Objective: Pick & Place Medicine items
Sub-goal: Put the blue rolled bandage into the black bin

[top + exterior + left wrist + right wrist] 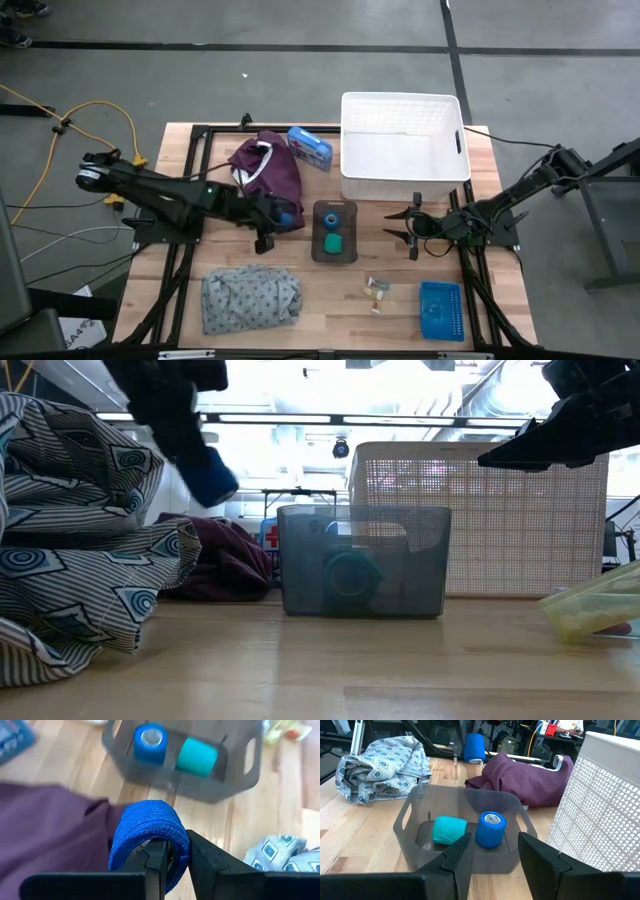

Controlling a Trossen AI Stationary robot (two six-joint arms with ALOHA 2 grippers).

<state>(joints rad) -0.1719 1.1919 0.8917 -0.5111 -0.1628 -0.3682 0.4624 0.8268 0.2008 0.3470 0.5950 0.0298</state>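
Wooden table: left gripper, at nine o'clock of the grey bin, clenches a blue roll; carry it level, release above the bin's free space. Right gripper waits, jaws apart

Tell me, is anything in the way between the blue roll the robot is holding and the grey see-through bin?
Nothing visible is. The left gripper holds the blue fabric roll above the table beside the maroon garment. Only bare wood lies between it and the grey translucent plastic bin, which holds another blue roll and a teal roll.
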